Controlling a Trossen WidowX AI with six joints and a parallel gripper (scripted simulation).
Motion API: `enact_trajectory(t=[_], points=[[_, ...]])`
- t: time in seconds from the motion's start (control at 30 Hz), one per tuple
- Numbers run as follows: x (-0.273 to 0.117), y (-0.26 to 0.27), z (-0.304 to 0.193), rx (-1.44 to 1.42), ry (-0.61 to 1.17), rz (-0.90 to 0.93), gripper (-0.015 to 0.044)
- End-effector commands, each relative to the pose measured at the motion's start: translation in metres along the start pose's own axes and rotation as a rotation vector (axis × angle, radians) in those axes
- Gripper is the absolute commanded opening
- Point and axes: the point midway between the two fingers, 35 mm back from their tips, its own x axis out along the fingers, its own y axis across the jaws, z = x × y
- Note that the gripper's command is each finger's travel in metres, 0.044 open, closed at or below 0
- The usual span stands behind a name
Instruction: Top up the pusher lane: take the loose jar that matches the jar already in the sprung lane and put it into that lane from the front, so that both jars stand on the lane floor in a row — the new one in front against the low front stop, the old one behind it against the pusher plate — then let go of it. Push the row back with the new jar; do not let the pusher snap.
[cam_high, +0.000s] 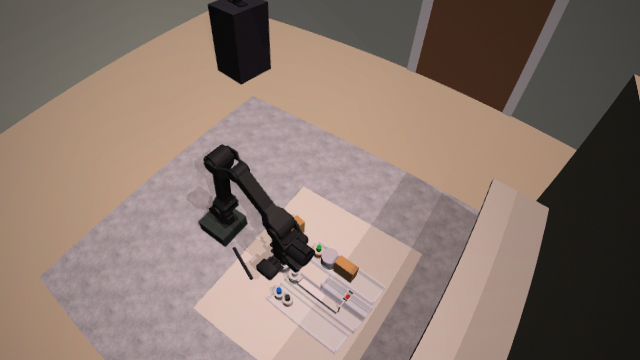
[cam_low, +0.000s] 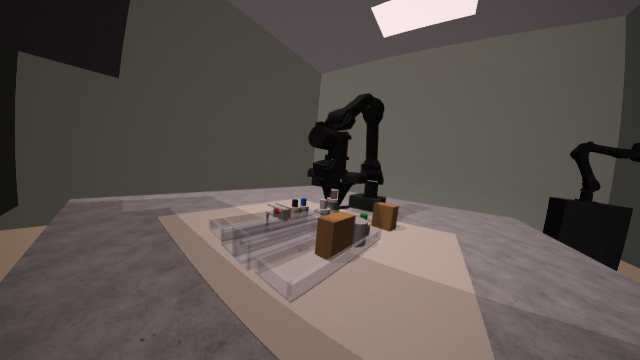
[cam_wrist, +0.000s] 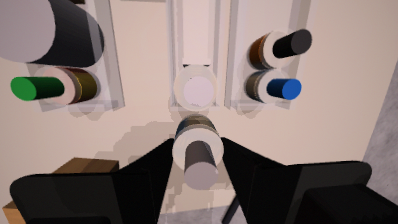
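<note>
My gripper (cam_wrist: 197, 142) is shut on a jar (cam_wrist: 201, 167) (cam_low: 334, 194) with a pale grey-white cap and a white shoulder. It holds the jar upright in front of the sprung lane, roughly in line with it; the exact height is hard to tell. In the sprung lane (cam_wrist: 220, 30), the middle one, a jar (cam_wrist: 196, 89) (cam_high: 294, 276) with a matching pale cap stands at the front end. The pusher plate (cam_wrist: 196, 63) shows as a thin edge right behind it. The low front stop is clear plastic and hard to see. Fingers largely hide the held jar in the top view.
One side lane holds a green-capped jar (cam_wrist: 65, 86) (cam_high: 319, 249), a grey cylinder (cam_high: 329, 258) and a wooden block (cam_high: 346, 269). The other holds blue-capped (cam_wrist: 272, 87) and black-capped (cam_wrist: 280, 47) jars. Another wooden block (cam_low: 385, 216) and a black rod (cam_high: 243, 263) lie nearer the base.
</note>
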Motion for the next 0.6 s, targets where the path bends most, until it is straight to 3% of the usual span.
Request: enact_trajectory(t=[0.0, 0.57], points=[[0.0011, 0.0002, 0.0007, -0.004, -0.004, 0.002, 0.0000], [0.0009, 0.0002, 0.0063, -0.004, -0.005, 0.002, 0.0000]])
